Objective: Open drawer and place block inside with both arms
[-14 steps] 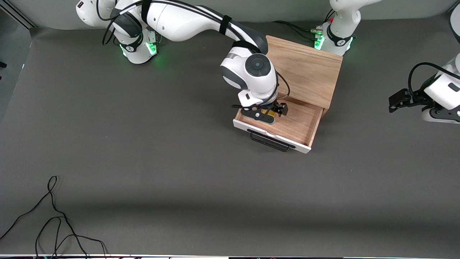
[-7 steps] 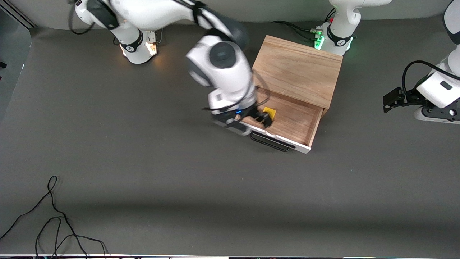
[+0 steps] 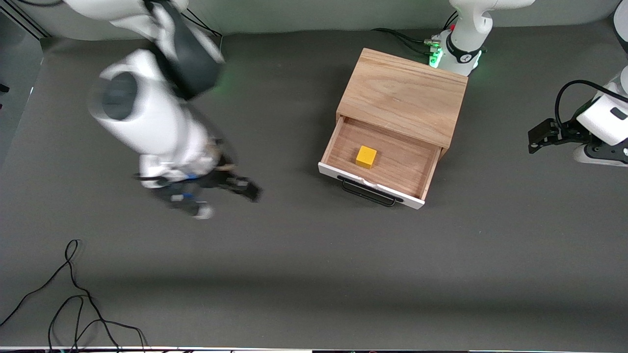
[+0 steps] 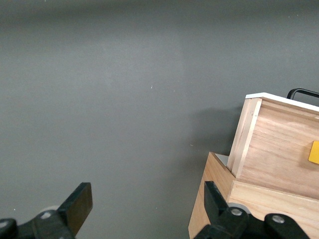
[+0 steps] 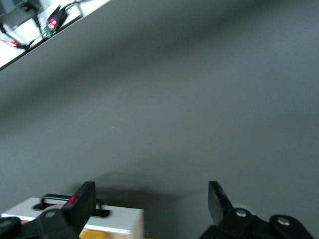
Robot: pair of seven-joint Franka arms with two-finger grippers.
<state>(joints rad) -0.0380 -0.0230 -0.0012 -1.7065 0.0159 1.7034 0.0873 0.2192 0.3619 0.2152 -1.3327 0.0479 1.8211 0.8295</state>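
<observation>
The block (image 3: 366,157) lies in the pulled-out drawer (image 3: 377,162), well apart from the empty, spread right end effector (image 3: 230,185) over bare tabletop (image 3: 304,255), so retreat cleanly while the spread left end effector (image 3: 538,136) waits beside the cabinet (image 3: 405,95).

I see the drawer (image 3: 378,164) pulled out at centre-right of the frame with open air above it; only the block (image 3: 366,157) sits inside, toward its right-arm side. The cabinet (image 3: 403,95) walls off the upper centre-right. Right gripper (image 3: 223,189), fingers spread, hangs over bare table at centre-left. Left gripper (image 3: 539,135), also spread, waits at the right edge. A loose cable (image 3: 73,299) clutters the lower-left corner.
</observation>
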